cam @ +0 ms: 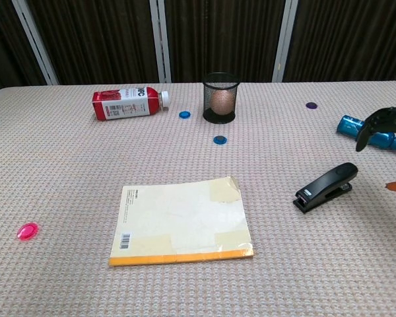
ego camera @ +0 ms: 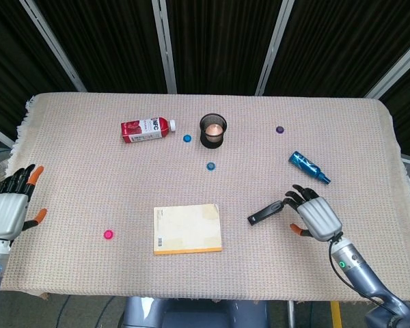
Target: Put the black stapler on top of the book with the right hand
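Black stapler point(ego camera: 266, 212) lies flat on the tablecloth point(ego camera: 89, 184), right of the book point(ego camera: 188, 229) w/ a clear gap between them — nothing on the book. Right hand point(ego camera: 314, 215) hovers just beside the stapler's far end, fingers spread, holding nothing — contact can't be told. Left hand point(ego camera: 8, 210) sits at the table's left edge, fingers apart, empty.

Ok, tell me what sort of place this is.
Probably a robot test or data-collection bench, not a home: a cloth-covered table before black curtains, with unrelated props scattered on it, such as a black stapler, a book and a red bottle.
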